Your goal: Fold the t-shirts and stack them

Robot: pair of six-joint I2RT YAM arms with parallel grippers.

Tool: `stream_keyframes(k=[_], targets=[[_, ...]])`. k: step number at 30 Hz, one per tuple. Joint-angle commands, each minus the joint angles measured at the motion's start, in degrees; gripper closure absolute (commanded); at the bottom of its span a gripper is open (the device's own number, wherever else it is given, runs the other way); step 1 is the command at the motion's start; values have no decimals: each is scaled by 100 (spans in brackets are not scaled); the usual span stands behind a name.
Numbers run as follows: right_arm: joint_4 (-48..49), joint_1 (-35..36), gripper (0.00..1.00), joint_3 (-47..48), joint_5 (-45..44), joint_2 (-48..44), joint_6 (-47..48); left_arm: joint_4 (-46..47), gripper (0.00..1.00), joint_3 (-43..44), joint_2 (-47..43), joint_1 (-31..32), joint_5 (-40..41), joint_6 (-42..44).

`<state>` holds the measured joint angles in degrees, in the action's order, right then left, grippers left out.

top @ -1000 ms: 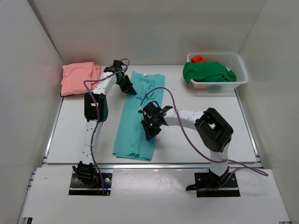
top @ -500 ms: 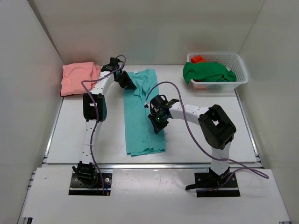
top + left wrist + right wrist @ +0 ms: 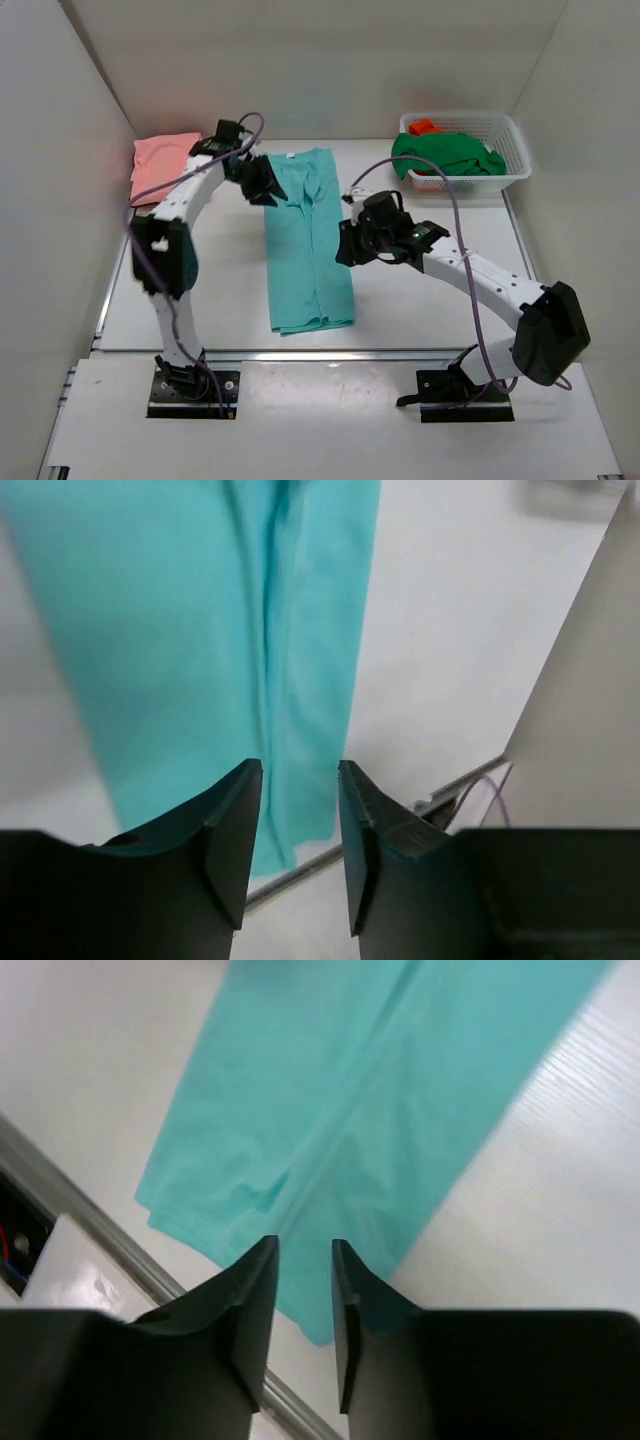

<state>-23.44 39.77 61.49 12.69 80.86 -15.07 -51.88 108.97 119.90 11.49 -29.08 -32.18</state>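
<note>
Left wrist view: left pincer (image 3: 297, 772) is open by a moderate gap with nothing between the jaws. The teal tee (image 3: 200, 610) lies below and ahead of the tips.
Right wrist view: right pincer (image 3: 302, 1248) is open by a narrow gap and holds nothing. The teal tee lies below it, with the near end ahead of the tips.
Top external view: the teal tee lies on the counter (image 3: 430, 300) as a long narrow strip between the two pincers. The left pincer is at the strip's far left corner and the right pincer is just beside its right edge, about mid-length.
Pink tee (image 3: 160, 165): folded on the counter, just beyond the left pincer on its outer side.
Green tee (image 3: 445, 155): heaped unfolded in the basket (image 3: 517, 137), well beyond the right pincer.
Step, judged: the lengthwise fold looks done and the crosswise fold is not yet made.
Risk, layers: a shallow pinch may take only the top layer, so the strip would open when lifted.
Risk, skew: if the two pincers grip at unequal points along the strip, the fold line would run crooked.
Risk, narrow gap: the right pincer may push the cloth edge into a ridge instead of taking it.
Risk, drag: a low sweep across the strip could pull the soft cotton out of line or toward the counter edge.
</note>
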Motion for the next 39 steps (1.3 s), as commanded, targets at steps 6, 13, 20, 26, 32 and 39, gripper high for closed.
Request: stream_keyframes(k=[6,13,20,26,32,39], targets=[[-583,-557,66,-1243,338,-360,-1322,694,40,-5436,-3917,626,606,153],[-127,-286,61,-1851,884,-325,-1947,1584,34,-7450,-5204,1145,799,-947],[375,-242,58,-2361,1210,-203,-2149,2146,32,-7978,-5266,1338,1079,-1483],[533,-49,57,-2308,1219,61,-2150,2331,34,-7848,-4836,1497,1352,-1510],[525,92,57,-2142,1061,386,-2062,2551,52,-7838,-4721,1585,1528,-1712],[727,-109,57,-2133,1051,544,-1991,2542,69,-7847,-4739,1514,1572,-1704]])
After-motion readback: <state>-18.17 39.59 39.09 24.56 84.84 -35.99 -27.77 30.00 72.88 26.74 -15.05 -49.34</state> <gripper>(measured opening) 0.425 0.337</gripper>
